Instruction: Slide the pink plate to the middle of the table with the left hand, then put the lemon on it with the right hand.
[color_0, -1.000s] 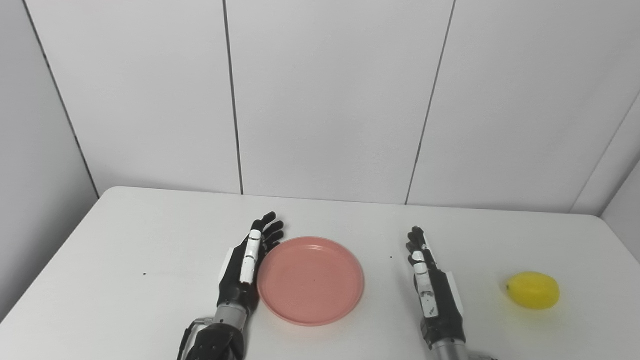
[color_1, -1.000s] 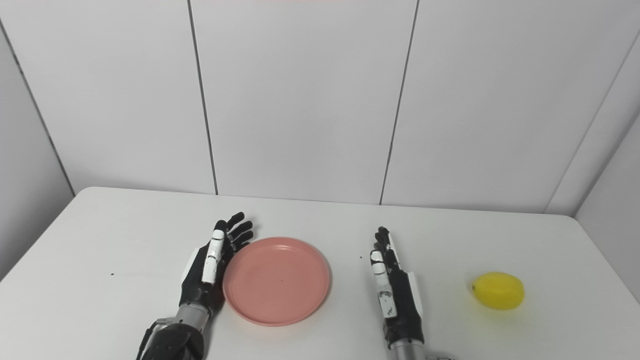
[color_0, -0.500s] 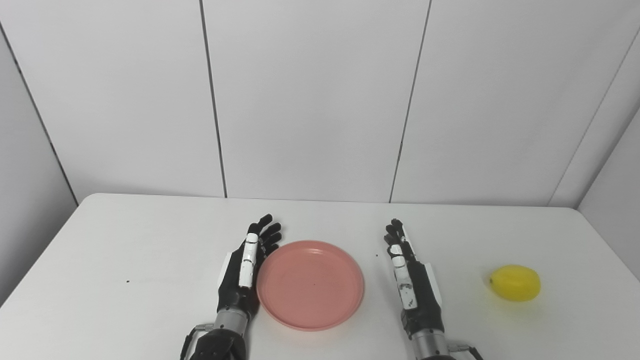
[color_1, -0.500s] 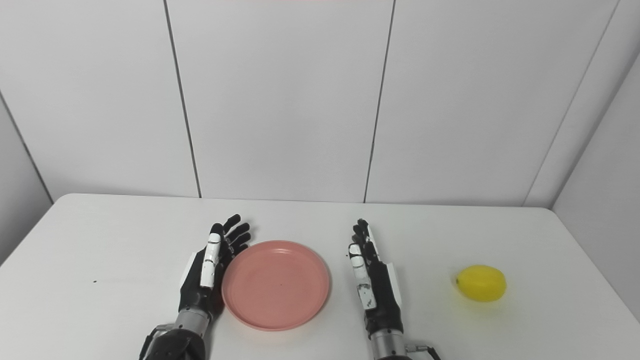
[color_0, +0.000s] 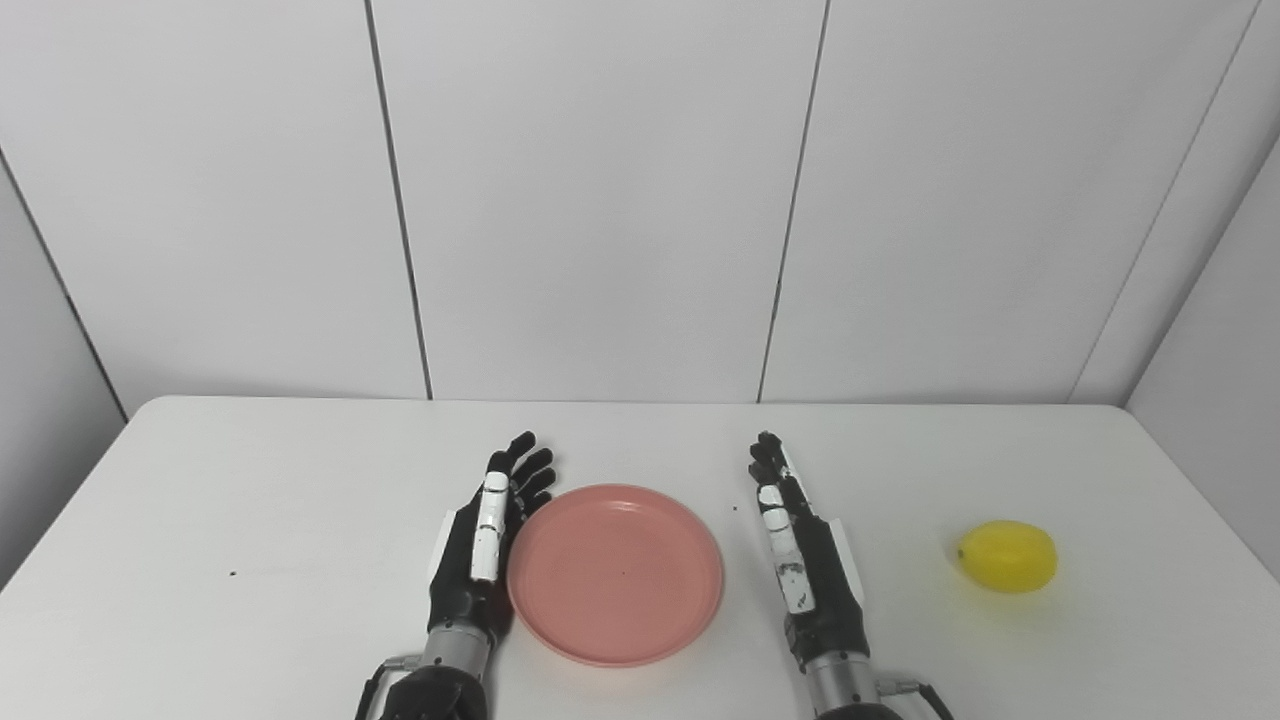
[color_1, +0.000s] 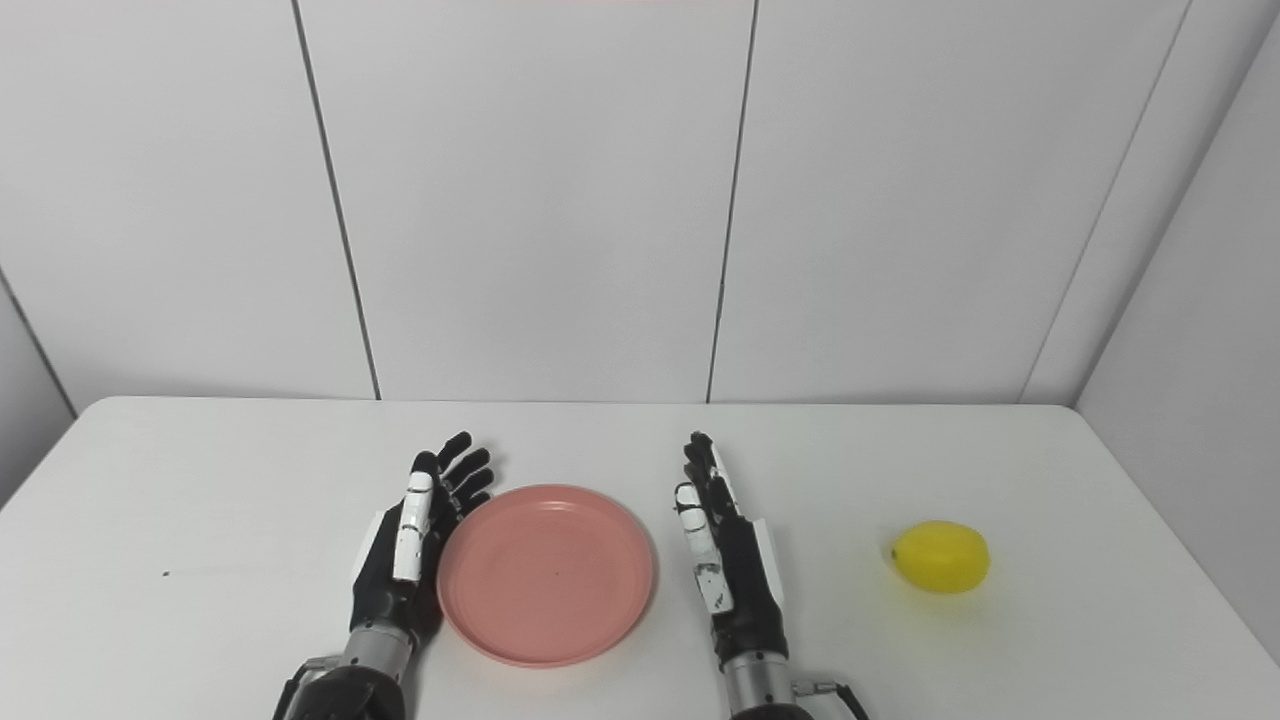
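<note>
White table (color_0: 250, 500) seen from the robot's head, with the pink plate (color_0: 616, 574) as reference. The plate lies flat and empty not far from the table's back edge, about midway between its left and right sides. Left hand (color_0: 484, 541) — set on edge directly against the plate's left rim, fingers (color_0: 527, 470) stretched out and slightly fanned past the rim's far-left curve, palm turned toward the plate; it grips nothing. Right hand (color_0: 803, 554) — to the right of the plate, close to its rim but apart from it, likewise on edge with fingers extended and held nearly together, pointing toward the wall panels (color_0: 600, 190); it too holds nothing. Lemon (color_0: 1006, 556) — resting on the table well to the right of the plate, beyond the right hand and apart from it, at about the same depth as the plate's centre.
</note>
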